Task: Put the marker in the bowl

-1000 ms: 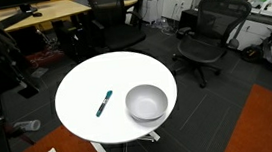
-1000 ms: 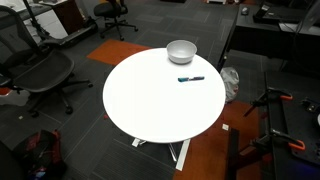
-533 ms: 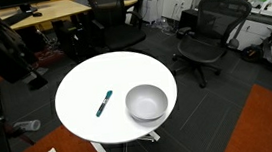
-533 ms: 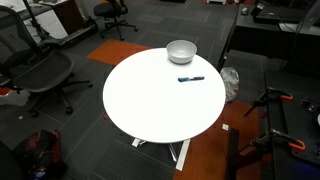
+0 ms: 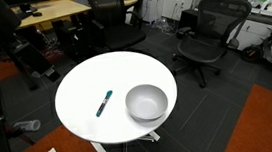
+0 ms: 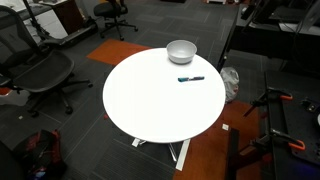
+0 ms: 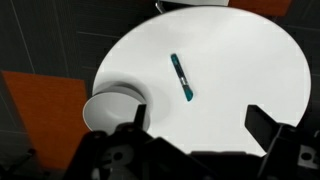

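Note:
The teal-blue marker (image 5: 103,102) lies flat on the round white table (image 5: 81,81), a short way beside the light grey-white bowl (image 5: 147,102). Both exterior views show them: the marker (image 6: 190,78) lies left of the bowl in the first and just in front of it in the second. In the wrist view my gripper (image 7: 198,122) is open and empty, high above the table (image 7: 235,60). The marker (image 7: 181,78) lies ahead of the fingers and the bowl (image 7: 110,105) is by one finger. The bowl is empty.
Black office chairs stand around the table (image 5: 207,34) (image 6: 40,75). A wooden desk (image 5: 45,14) is at the back. Orange carpet patches (image 5: 266,124) (image 6: 250,140) lie on the dark floor. The dark robot arm (image 5: 12,38) shows at the frame edge.
The dark arm has shifted a little at the edge of both exterior views. The marker and the bowl have not moved.

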Controlling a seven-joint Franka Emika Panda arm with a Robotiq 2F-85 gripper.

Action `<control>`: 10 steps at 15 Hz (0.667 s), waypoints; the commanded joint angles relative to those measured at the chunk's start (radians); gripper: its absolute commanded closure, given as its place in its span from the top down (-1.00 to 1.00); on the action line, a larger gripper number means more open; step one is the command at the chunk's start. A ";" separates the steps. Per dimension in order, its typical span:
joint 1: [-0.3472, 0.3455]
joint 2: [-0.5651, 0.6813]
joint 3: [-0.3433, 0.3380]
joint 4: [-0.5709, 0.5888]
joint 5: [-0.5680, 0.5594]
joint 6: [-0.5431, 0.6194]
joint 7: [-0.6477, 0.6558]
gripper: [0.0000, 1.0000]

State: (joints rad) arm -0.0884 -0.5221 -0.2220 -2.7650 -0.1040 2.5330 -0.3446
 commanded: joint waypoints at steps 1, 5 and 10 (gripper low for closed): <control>0.035 0.107 0.004 -0.001 0.003 0.130 -0.034 1.00; 0.109 0.249 -0.027 0.031 0.060 0.209 -0.122 1.00; 0.149 0.425 -0.021 0.103 0.143 0.234 -0.265 1.00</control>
State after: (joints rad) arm 0.0385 -0.2099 -0.2385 -2.7300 -0.0082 2.7466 -0.5272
